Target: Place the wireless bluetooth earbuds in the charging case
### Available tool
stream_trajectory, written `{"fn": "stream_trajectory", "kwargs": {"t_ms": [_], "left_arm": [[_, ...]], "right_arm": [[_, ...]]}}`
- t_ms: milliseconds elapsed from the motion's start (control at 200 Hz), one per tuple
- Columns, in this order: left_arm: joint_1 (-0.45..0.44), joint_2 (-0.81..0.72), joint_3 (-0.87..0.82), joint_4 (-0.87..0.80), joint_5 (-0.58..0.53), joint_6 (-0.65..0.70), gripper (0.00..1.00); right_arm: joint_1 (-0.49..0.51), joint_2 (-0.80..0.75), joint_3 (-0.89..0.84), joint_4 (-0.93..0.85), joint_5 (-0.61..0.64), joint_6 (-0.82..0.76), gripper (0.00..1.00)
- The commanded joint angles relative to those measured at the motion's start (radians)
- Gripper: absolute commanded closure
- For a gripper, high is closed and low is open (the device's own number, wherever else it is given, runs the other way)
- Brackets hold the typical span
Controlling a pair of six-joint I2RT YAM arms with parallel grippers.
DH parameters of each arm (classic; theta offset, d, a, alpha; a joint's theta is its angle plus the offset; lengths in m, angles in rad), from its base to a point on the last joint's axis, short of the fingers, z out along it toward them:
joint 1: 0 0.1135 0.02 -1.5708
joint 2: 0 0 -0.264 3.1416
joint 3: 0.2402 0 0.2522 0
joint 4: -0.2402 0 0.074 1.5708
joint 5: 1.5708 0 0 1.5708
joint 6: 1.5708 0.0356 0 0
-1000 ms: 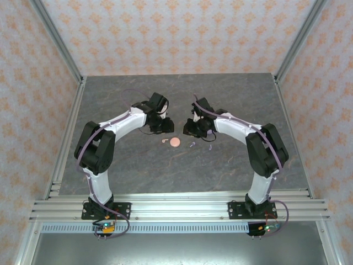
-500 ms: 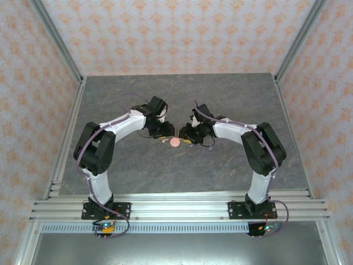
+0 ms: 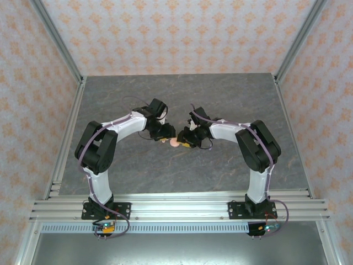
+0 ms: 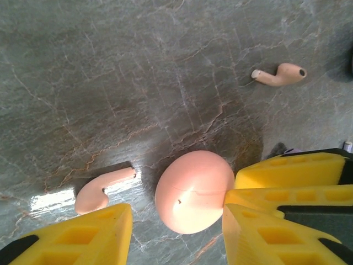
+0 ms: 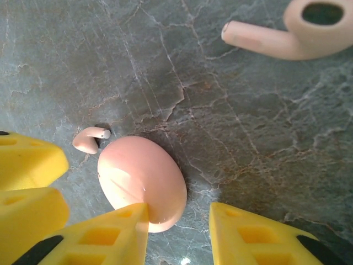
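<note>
One earbud beside left end effector

No legible text, label, brand, number or sign on anything in view.

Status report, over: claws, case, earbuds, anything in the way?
Left claw open, astride the case. Right claw open, one finger at its edge. Case looks shut, two pink earbuds loose beside it. Claws crowd each other.
</note>
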State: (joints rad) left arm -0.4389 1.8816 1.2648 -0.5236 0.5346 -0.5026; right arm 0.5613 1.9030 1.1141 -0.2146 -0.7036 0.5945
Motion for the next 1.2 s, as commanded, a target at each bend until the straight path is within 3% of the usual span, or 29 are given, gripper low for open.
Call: {"fn": "stream_trajectory", "kwargs": {"t_ms": [0, 1191], "left_arm": [[-0.006, 0.020, -0.012, 0.025, 0.031, -0.017, 0.53], [-0.020, 0.122, 0.067, -0.003, 0.041, 0.007, 0.60]], "right_arm": [[0.005, 0.012, 0.008, -0.014, 0.032, 0.001, 0.66], [0.005, -0.002, 0.001, -0.064, 0.101, -0.025, 0.71]]}}
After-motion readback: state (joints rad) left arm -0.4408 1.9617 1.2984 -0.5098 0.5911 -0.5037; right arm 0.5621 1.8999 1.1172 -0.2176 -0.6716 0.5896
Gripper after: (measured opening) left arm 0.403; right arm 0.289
